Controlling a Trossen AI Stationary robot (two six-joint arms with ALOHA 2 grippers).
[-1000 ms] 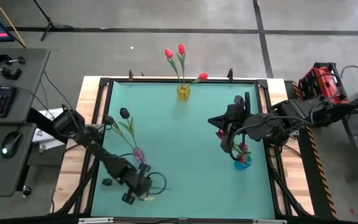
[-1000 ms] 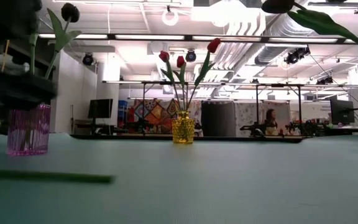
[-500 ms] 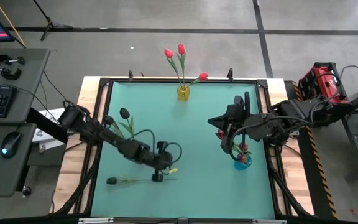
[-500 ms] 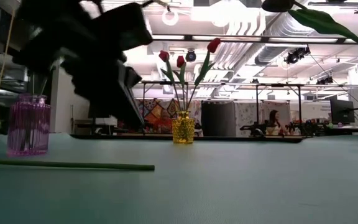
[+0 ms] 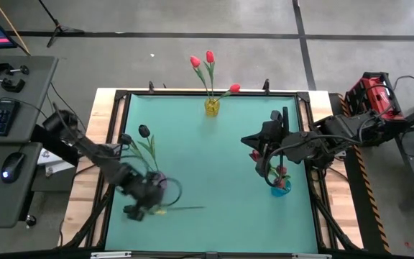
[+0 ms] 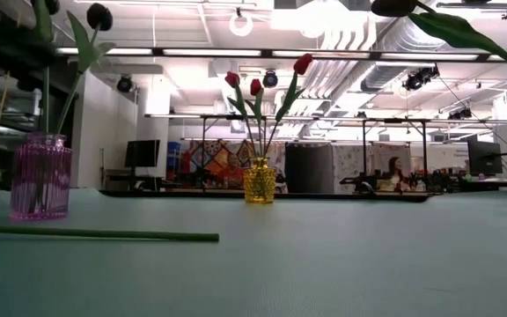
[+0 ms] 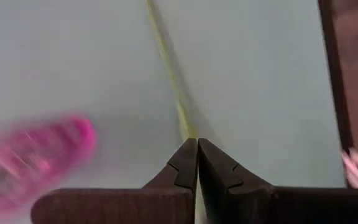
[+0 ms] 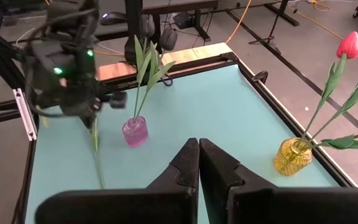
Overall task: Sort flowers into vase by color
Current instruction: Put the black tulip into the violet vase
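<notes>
A loose tulip lies flat on the green mat near the table's near edge, dark head toward the left. Its stem rests full length on the mat. My left gripper hovers over it near the head end, shut, with the stem running on below the fingertips. Just beyond stands a pink vase holding two near-black tulips. My right gripper is shut and waits above the blue vase of crimson tulips.
A yellow vase with three red tulips stands at the middle of the far edge. A black frame rims the mat. The mat's middle lies bare between the vases. A tulip head and leaf hang close to the low camera.
My left gripper swung from the near-left corner toward the right along the near edge, then came back left and rose. The tulip's stem slid toward the right along the mat and now lies still, uncovered. My right arm kept still.
</notes>
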